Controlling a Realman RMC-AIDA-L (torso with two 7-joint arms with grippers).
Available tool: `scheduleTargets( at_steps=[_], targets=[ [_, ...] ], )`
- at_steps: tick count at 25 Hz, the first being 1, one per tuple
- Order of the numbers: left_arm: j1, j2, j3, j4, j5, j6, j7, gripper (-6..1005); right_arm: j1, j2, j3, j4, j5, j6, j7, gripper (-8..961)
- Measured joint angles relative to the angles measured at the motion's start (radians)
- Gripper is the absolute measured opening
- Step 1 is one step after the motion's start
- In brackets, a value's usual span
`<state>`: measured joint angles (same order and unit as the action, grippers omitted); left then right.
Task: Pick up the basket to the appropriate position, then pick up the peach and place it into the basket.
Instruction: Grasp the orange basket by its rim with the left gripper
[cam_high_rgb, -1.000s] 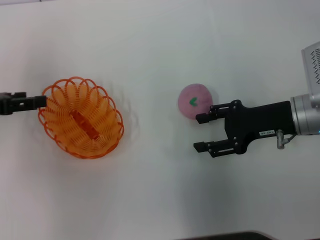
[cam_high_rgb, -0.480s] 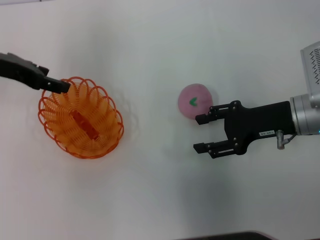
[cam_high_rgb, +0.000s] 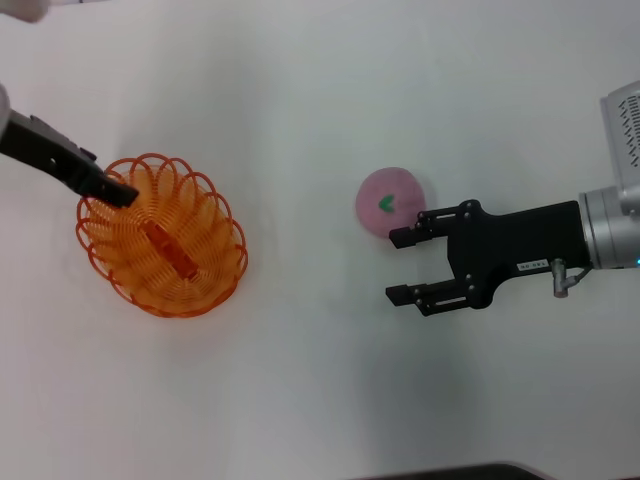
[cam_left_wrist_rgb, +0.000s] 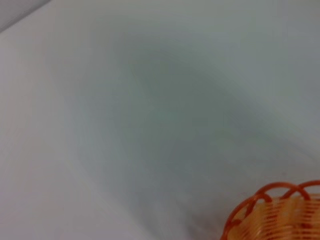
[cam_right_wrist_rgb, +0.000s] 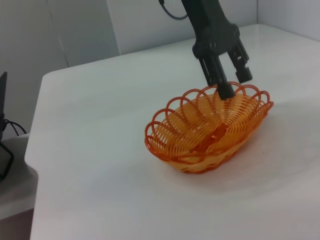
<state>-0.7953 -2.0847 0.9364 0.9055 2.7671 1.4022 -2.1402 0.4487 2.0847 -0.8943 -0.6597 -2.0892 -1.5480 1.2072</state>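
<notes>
The orange basket (cam_high_rgb: 162, 236) stands on the white table at the left; it also shows in the right wrist view (cam_right_wrist_rgb: 210, 130) and at the edge of the left wrist view (cam_left_wrist_rgb: 280, 212). My left gripper (cam_high_rgb: 116, 192) comes in from the far left and sits at the basket's far-left rim. In the right wrist view the left gripper (cam_right_wrist_rgb: 232, 84) is open, with its fingers astride that rim. The pink peach (cam_high_rgb: 390, 202) with its green leaf mark lies right of centre. My right gripper (cam_high_rgb: 397, 267) is open and empty, just right of and nearer than the peach, its upper finger beside it.
The white table (cam_high_rgb: 320, 90) stretches all around the basket and the peach. A dark edge (cam_high_rgb: 470, 472) shows at the near side. In the right wrist view the table's edge (cam_right_wrist_rgb: 37, 165) and a grey wall lie beyond the basket.
My left arm has swung from the basket's left side to its far-left side and lowered its tip onto the rim. The basket, the peach and the right arm have not moved.
</notes>
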Motion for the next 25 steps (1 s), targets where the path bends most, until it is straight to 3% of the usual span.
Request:
scheduleTargets(
  at_steps=[7,18,25],
  targets=[
    [-0.02,-0.028,0.019,-0.052,0.068,-0.063,-0.003,776,0.002,0.0,0.0,0.0,0.0,0.0,0.0,745],
    [-0.026,-0.04,0.021,-0.044,0.078,-0.049,-0.006,774,0.002,0.0,-0.004,0.0,0.0,0.006,0.002,745],
    [-0.025,-0.037,0.02,-0.043,0.079,-0.049,-0.022,302,0.004,0.0,-0.008,0.0,0.0,0.006,0.004,746]
  ],
)
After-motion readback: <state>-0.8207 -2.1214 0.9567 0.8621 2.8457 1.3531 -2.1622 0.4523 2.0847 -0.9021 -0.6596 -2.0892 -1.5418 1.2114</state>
